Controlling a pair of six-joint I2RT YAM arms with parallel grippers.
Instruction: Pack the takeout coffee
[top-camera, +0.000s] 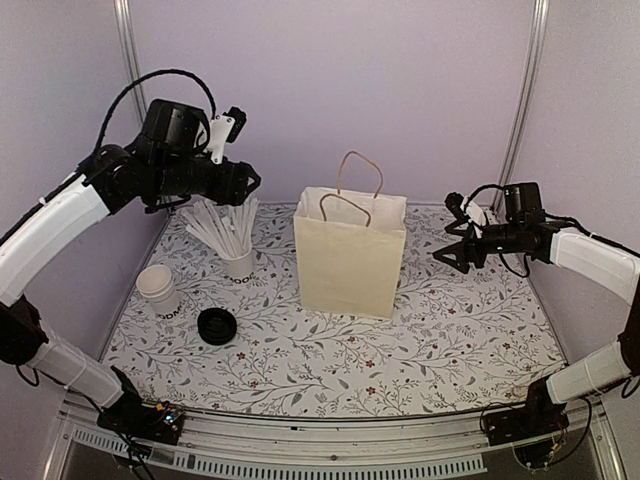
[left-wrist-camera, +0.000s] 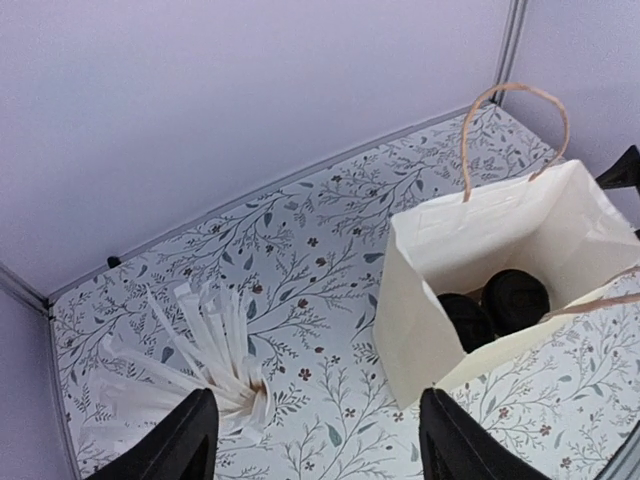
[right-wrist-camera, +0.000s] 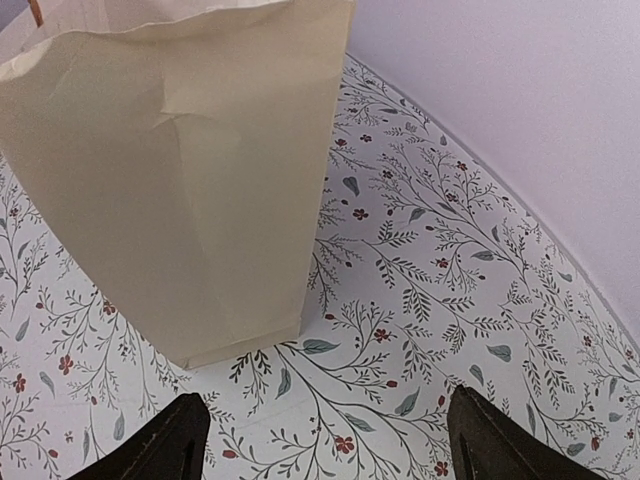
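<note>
Two takeout coffees stand inside the cream paper bag (left-wrist-camera: 450, 250); only their round black lids (left-wrist-camera: 465, 320) (left-wrist-camera: 515, 297) show, in the left wrist view. My left gripper (left-wrist-camera: 320, 455) is open and empty, and hangs high over the mat to the left of the bag. From above, the left gripper (top-camera: 250, 182) is over the cup of white sticks (top-camera: 237, 262). The bag (top-camera: 350, 255) stands upright mid-table. My right gripper (top-camera: 448, 243) is open and empty, a little to the right of the bag. In the right wrist view, the right gripper (right-wrist-camera: 330, 455) faces the bag's side (right-wrist-camera: 180, 180).
Stacked lidless white cups (top-camera: 158, 288) sit at the left of the floral mat (top-camera: 400, 350). A loose black lid (top-camera: 217, 325) lies just in front of them. The white sticks (left-wrist-camera: 200, 340) fan out wide. The bag's handles (top-camera: 355, 185) stand up above its mouth.
</note>
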